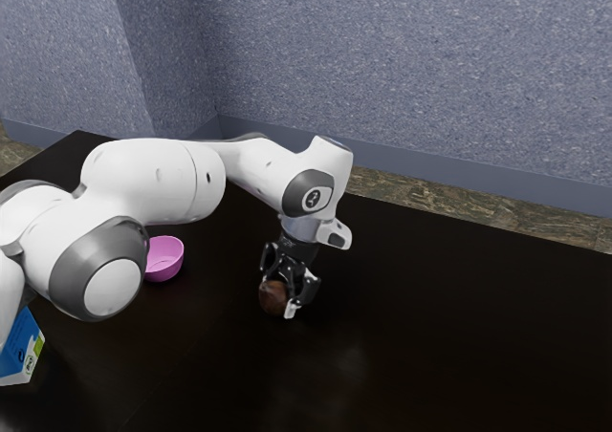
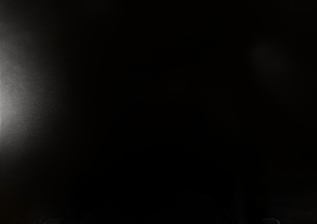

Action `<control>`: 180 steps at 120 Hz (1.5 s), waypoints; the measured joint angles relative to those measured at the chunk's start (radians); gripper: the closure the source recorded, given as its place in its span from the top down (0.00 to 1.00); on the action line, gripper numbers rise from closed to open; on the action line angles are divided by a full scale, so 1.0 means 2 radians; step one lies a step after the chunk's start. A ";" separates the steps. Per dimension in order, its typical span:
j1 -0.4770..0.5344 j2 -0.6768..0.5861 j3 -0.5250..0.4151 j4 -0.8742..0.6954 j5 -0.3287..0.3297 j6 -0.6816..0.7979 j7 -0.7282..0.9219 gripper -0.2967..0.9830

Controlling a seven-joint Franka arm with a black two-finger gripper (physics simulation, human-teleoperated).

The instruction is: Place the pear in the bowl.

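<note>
In the exterior view my gripper [image 1: 278, 295] points down near the dark table's middle, its fingers spread. A brown, rounded object, apparently the pear [image 1: 273, 298], is low at the fingertips, partly covered by them; a firm hold on it from both sides cannot be made out. The pink bowl [image 1: 165, 259] stands upright toward the exterior view's left, apart from the gripper and partly behind the arm. At the wrist view's lower edge, the tips of my gripper [image 2: 162, 220] show faintly, far apart.
A blue and white carton [image 1: 24, 349] stands at the exterior view's left edge, below the arm. The black tabletop [image 1: 459, 327] extends toward the exterior view's right. A speckled blue-grey wall rises behind the table.
</note>
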 joint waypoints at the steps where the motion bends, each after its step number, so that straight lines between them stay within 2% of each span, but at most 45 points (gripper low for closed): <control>1: 0.000 0.000 0.000 0.000 0.000 -0.001 0.000 0.57; 44: -0.001 -0.005 0.002 0.008 0.007 -0.033 -0.003 0.50; 81: 0.004 -0.025 0.007 0.023 0.031 -0.074 -0.004 0.46; 128: 0.076 -0.059 0.012 0.028 0.082 -0.120 -0.001 0.44; 180: 0.163 -0.060 0.031 0.029 0.087 -0.119 0.028 0.44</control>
